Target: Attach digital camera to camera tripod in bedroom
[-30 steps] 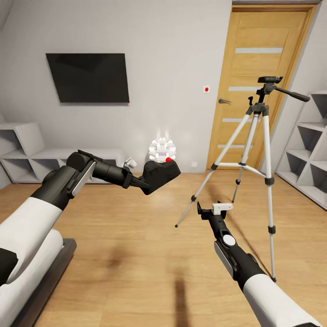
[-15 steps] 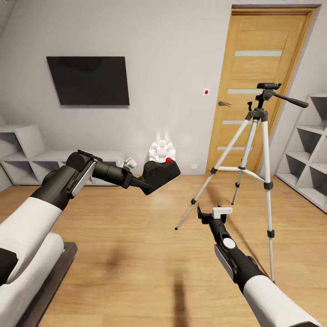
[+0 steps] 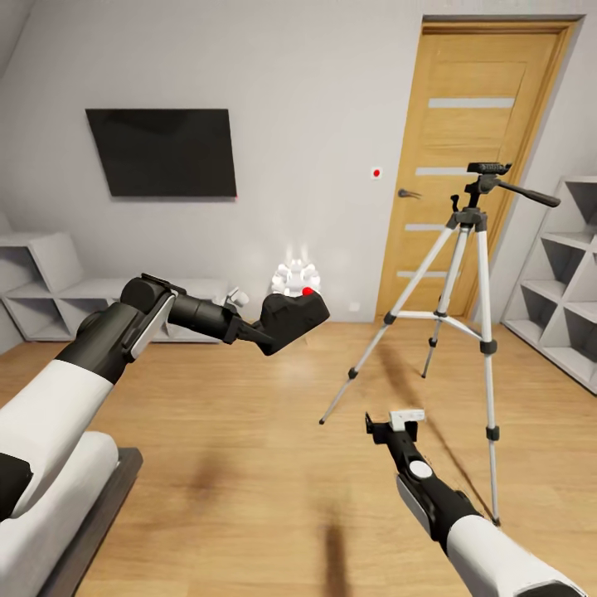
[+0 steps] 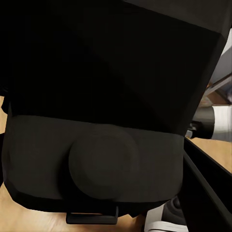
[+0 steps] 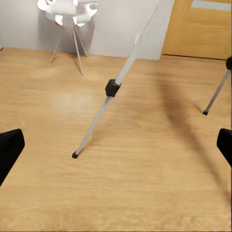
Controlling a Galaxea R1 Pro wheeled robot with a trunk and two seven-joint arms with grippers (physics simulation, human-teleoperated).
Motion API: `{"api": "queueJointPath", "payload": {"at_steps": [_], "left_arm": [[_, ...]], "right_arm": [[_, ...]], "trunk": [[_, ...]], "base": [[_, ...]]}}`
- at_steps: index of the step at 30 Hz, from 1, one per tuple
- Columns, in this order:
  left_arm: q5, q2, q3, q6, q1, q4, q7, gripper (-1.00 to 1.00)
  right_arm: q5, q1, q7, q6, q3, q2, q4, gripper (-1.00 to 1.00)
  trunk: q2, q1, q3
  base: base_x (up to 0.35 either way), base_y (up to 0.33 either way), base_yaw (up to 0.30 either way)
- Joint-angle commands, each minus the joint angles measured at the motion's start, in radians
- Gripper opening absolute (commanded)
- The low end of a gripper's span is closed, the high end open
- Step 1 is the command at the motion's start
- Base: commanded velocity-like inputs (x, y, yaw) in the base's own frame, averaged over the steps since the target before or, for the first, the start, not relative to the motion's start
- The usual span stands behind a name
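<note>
While the robot is standing on the light wooden plank floor (image 3: 249, 464), the right gripper (image 3: 396, 424) is hanging low and nearest the head camera, short of the tripod's feet. Its two black fingertips (image 5: 10, 147) are sitting far apart at the edges of the right wrist view with nothing between them, so it is spread wide and empty.

Further out and higher, the left gripper (image 3: 253, 333) is gripping the small matte-black digital camera with the red round button (image 3: 292, 318), closed on the body from behind. From that camera, the tall silver-legged camera tripod with the dark head and long pan handle (image 3: 464, 274) is standing well apart, further into the room and toward the robot's right. Its mounting plate is sitting clearly higher than the camera. The tripod's long axis is running upright, so I judge that the coming move is turning on carrying the camera rightward, forward and up over that plate. The right arm is lying nearer the tripod, yet the left one is bearing the load.

Beyond the camera, a small white flower-shaped lamp (image 3: 296, 276) is glowing against the grey wall, and the wooden door (image 3: 473, 133) is standing behind the tripod.

The left wrist view is giving the camera's dark underside (image 4: 96, 159) pressed close. The right wrist view is giving one tripod leg (image 5: 104, 108) slanting down to its foot on the planks.
</note>
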Motion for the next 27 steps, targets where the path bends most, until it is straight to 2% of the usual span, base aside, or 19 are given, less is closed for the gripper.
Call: {"api": "queueJointPath", "payload": {"at_steps": [1, 8, 14, 20, 27], "left_arm": [[0.004, 0.001, -0.003, 0.008, -0.001, 0.0, -0.001, -1.0], [0.004, 0.0, -0.004, 0.008, -0.001, -0.002, -0.001, -1.0], [0.004, -0.001, -0.004, 0.009, -0.001, -0.002, -0.001, -1.0], [0.004, -0.001, -0.004, 0.009, -0.001, -0.002, -0.001, -1.0], [0.004, 0.001, -0.003, 0.009, -0.001, -0.001, -0.001, -1.0]], "right_arm": [[-0.01, -0.001, -0.005, -0.003, 0.009, -0.001, 0.031, 1.0], [-0.01, -0.001, -0.005, -0.007, 0.008, -0.01, 0.31, 1.0], [-0.011, 0.002, -0.006, -0.009, 0.007, -0.013, 0.451, 1.0], [-0.011, 0.022, -0.006, 0.001, 0.007, -0.035, 0.49, 1.0], [-0.011, 0.108, -0.007, 0.047, 0.007, -0.053, 0.499, 1.0]], "trunk": [[0.007, -0.004, 0.002], [0.056, -0.031, 0.024], [0.098, -0.054, 0.043], [0.14, -0.077, 0.062], [0.189, -0.104, 0.084]], "base": [[0.0, 0.0, 0.0], [0.0, 0.0, 0.0], [0.0, 0.0, 0.0], [0.0, 0.0, 0.0], [0.0, 0.0, 0.0]]}}
